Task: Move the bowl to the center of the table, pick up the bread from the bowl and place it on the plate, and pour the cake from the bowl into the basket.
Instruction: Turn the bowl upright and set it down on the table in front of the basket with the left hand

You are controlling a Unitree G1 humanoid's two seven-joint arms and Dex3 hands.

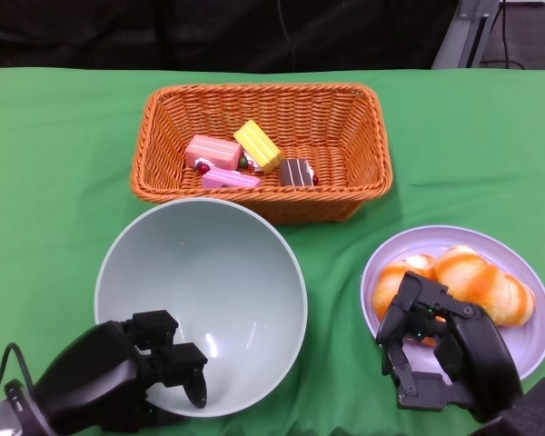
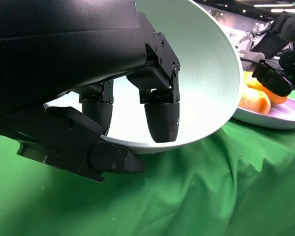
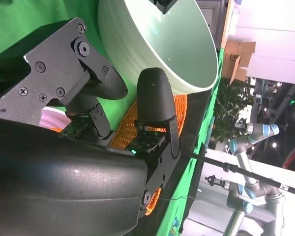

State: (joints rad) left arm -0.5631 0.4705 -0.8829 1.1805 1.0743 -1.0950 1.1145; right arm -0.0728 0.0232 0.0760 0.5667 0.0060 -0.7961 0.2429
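The left hand (image 1: 163, 363) grips the bowl (image 1: 209, 272) by its near rim, tilted away from the basket (image 1: 345, 118) of cake (image 1: 216, 153) beyond. The right hand (image 1: 431, 341) hovers, fingers apart and holding nothing, beside bread (image 1: 481, 277) on the plate (image 1: 527, 341).

The bowl (image 1: 201, 300) almost touches the basket (image 1: 262, 150) behind it, blocking passage there. Right of the bowl, a strip of green cloth (image 1: 334, 300) separates it from the plate (image 1: 456, 300).
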